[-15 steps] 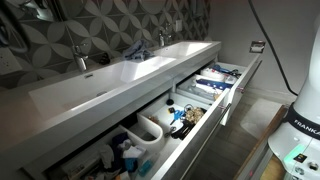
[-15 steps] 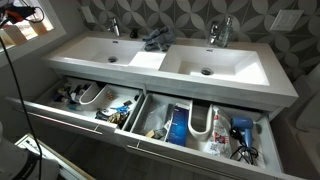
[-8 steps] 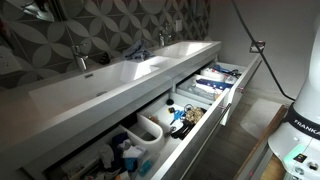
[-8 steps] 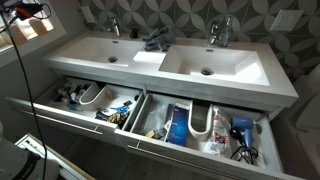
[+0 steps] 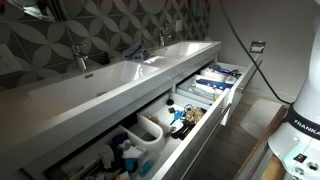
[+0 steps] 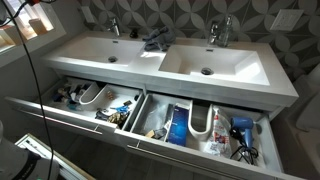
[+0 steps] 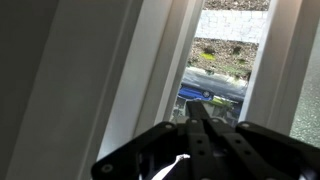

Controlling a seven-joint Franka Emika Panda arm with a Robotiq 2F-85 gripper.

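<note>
In the wrist view my gripper (image 7: 200, 118) points at a window (image 7: 228, 60). Its two black fingers meet in a point with nothing between them. Outside I see a blue car (image 7: 205, 95) and grass. The gripper itself is out of view in both exterior views. Only the white robot base (image 5: 300, 130) and a black cable (image 5: 245, 55) show in one of them. The cable also hangs at the left in the other exterior view (image 6: 28, 60).
A long white double sink vanity (image 6: 160, 62) has two faucets and a dark cloth (image 6: 155, 40) between the basins. Below it two wide drawers (image 6: 150, 135) stand pulled out, full of toiletries, white U-shaped dividers and a blue hair dryer (image 6: 240, 130). The open drawers also show in the other exterior view (image 5: 215, 85).
The black cable has swung sideways in both exterior views. The vanity and drawers have not changed.
</note>
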